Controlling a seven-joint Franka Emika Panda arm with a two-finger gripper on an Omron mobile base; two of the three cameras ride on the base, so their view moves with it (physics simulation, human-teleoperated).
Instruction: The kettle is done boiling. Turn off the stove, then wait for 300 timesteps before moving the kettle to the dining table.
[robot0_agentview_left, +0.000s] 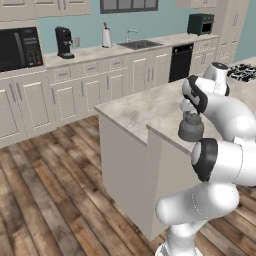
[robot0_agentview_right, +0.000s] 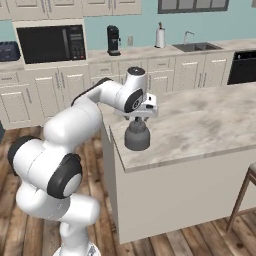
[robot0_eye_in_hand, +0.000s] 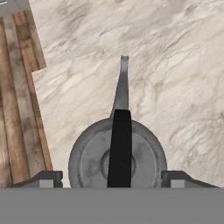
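the kettle (robot0_agentview_right: 136, 136) sits on the dining table (robot0_agentview_right: 210, 125) near its corner, spout toward 12 o'clock in the hand view. directly above it, the gripper (robot0_eye_in_hand: 117, 178) hangs, fingers spread apart, flanking the handle.

Kettle (robot0_agentview_right: 137, 137) on dining table (robot0_agentview_right: 200, 125), near its corner, under fingers (robot0_eye_in_hand: 175, 178).

I see a dark grey kettle (robot0_agentview_right: 136, 136) with a black handle (robot0_eye_in_hand: 120, 148) on the beige marble-veined table (robot0_agentview_right: 200, 125), cream panels below, brown plank floor (robot0_agentview_left: 40, 190).
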